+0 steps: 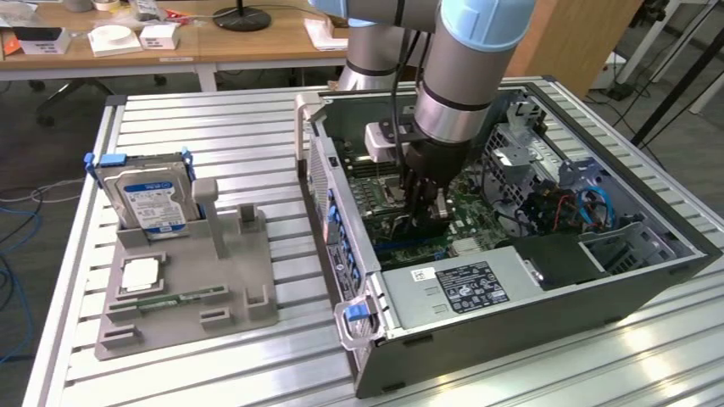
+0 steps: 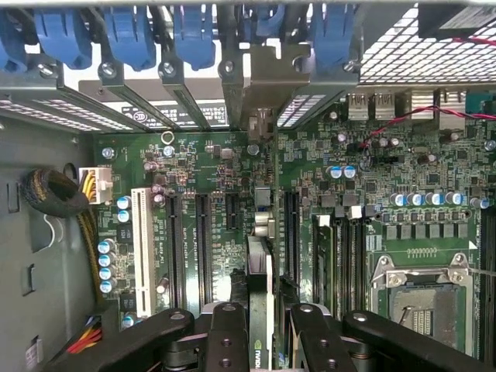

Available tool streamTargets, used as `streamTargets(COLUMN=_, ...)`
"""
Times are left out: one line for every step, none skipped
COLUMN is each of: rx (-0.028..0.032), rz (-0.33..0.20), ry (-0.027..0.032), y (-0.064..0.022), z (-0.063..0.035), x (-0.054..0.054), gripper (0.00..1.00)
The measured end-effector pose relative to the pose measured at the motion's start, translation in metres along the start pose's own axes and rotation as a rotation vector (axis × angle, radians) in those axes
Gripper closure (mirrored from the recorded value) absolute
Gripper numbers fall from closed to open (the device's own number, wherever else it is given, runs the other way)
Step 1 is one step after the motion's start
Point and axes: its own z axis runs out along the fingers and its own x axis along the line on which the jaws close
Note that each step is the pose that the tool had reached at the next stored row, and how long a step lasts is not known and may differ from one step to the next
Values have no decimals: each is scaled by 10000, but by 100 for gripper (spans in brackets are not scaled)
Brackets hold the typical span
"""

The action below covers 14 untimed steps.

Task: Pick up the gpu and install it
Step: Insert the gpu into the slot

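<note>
One gpu (image 2: 260, 298), standing edge-on between the opening jaws of the gripper (image 2: 263, 341), sits in one of the motherboard's (image 2: 217, 167) expansion slots inside the open computer case (image 1: 531, 292) on the slatted table (image 1: 226, 127).

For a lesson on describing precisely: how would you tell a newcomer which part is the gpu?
Find the open computer case lying on the slatted table. Inside it, over the green motherboard, the arm's pincer is opening around the gpu, a slim card standing on edge. Unlike the bare black slots beside it, it stands between the opening black fingers.
</note>
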Motion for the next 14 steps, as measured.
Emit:
streamTargets(rx=1, rz=1, ry=-1, y=0, z=1, x=0, gripper=74)
streamTargets(rx=1, rz=0, ry=-2, y=0, z=1, x=0, gripper=74)
streamTargets(rx=1, rz=1, ry=-2, y=0, z=1, x=0, gripper=74)
streamTargets(rx=1, rz=0, ry=-2, y=0, z=1, x=0, gripper=74)
streamTargets(rx=1, rz=0, ry=-2, y=0, z=1, x=0, gripper=74)
streamTargets(rx=1, rz=0, ry=-3, y=0, z=2, x=0, gripper=74)
streamTargets(rx=1, rz=1, ry=-3, y=0, z=1, x=0, gripper=74)
streamTargets(rx=1, rz=0, ry=-3, y=0, z=1, x=0, gripper=74)
streamTargets(rx=1, rz=0, ry=-2, y=0, z=1, x=0, gripper=74)
streamTargets(rx=1, rz=0, ry=-3, y=0, z=1, x=0, gripper=74)
streamTargets(rx=1, rz=0, ry=-2, y=0, z=1, x=0, gripper=74)
streamTargets(rx=1, rz=0, ry=-2, y=0, z=1, x=0, gripper=74)
streamTargets(rx=1, rz=1, ry=-2, y=0, z=1, x=0, gripper=74)
streamTargets(rx=0, rz=0, ry=-2, y=0, z=1, x=0, gripper=74)
